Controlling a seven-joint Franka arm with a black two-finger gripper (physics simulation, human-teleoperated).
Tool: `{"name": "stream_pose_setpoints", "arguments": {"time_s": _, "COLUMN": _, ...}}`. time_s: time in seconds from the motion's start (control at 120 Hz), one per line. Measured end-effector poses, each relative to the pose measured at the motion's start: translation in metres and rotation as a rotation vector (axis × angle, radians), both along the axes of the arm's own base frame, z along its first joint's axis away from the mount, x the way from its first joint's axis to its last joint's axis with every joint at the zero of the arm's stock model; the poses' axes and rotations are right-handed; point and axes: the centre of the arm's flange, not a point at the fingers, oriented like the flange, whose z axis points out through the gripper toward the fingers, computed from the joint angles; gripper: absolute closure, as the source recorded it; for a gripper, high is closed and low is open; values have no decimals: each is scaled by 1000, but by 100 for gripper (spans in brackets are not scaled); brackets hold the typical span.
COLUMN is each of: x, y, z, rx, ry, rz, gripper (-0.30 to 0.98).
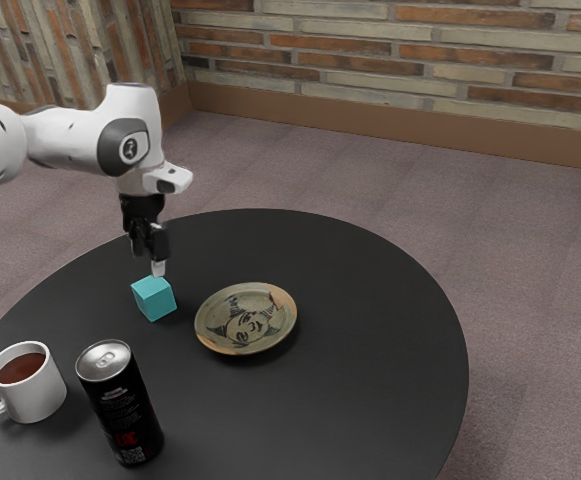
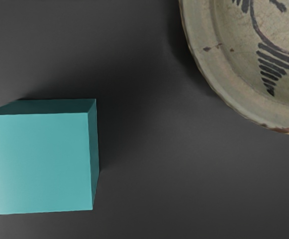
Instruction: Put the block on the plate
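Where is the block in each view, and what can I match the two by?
Exterior view: the block is left of the picture's centre, just below the hand in the picture.
Wrist view: it is at the picture's left edge, a little below mid-height.
Shared landmark: the plate, whole in the exterior view, cut off at the wrist view's upper right corner.

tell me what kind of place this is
Possibly a simulated café or lounge: a round black table, a brick wall behind it, and carpet-like flooring.
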Motion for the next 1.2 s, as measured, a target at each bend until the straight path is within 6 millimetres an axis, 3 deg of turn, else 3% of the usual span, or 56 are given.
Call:
{"name": "stream_pose_setpoints", "arguments": {"time_s": 0.158, "x": 6, "y": 13, "z": -43, "rx": -50, "ry": 16, "rz": 53, "gripper": 0}}
{"name": "stream_pose_setpoints", "arguments": {"time_s": 0.458, "x": 12, "y": 37, "z": -76, "rx": -47, "ry": -6, "rz": 91, "gripper": 0}}
{"name": "stream_pose_setpoints", "arguments": {"time_s": 0.8, "x": 18, "y": 53, "z": -87, "rx": -33, "ry": -43, "rz": 108, "gripper": 0}}
{"name": "stream_pose_setpoints", "arguments": {"time_s": 1.2, "x": 18, "y": 56, "z": -118, "rx": -44, "ry": -25, "rz": 118, "gripper": 0}}
